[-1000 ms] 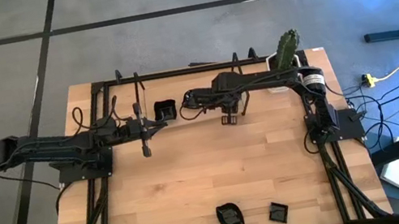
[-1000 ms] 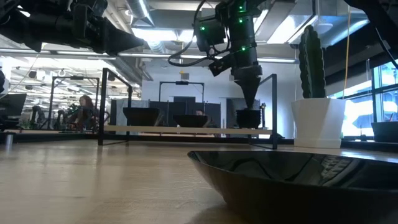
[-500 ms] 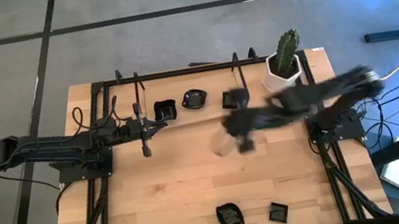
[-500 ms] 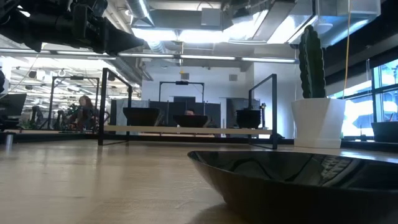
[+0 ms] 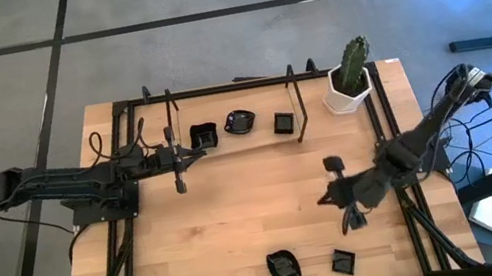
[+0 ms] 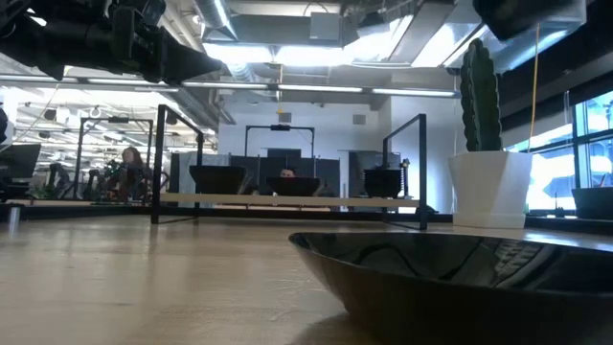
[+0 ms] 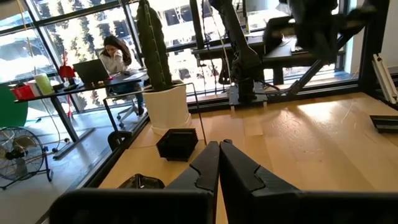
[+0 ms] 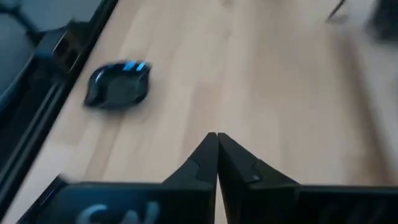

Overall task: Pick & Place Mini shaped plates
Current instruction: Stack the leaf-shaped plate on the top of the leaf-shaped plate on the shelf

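Three mini shaped plates rest in a row near the far rail: a square one (image 5: pixel 204 136), a wavy one (image 5: pixel 240 121) and another square one (image 5: pixel 284 122). Two more lie near the front edge, one wavy (image 5: pixel 284 265) and one square (image 5: pixel 343 262). My right gripper (image 5: pixel 326 201) hangs shut and empty above the table's right half, tipped down. In its wrist view the fingers (image 8: pixel 216 140) point past the wavy plate (image 8: pixel 118 84). My left gripper (image 5: pixel 180 182) waits shut at the left, level, near the far row (image 7: pixel 177 143).
A white pot with a green cactus (image 5: pixel 349 79) stands at the far right corner. A black rail frame (image 5: pixel 217 90) runs round the table. In the low view the near wavy plate (image 6: pixel 460 278) fills the foreground. Bare wood lies mid-table.
My right gripper has swung from above the far row of plates toward the table's near right, tipping less steeply downward. A wavy plate now shows in the far row where that gripper stood. The left arm has kept still.
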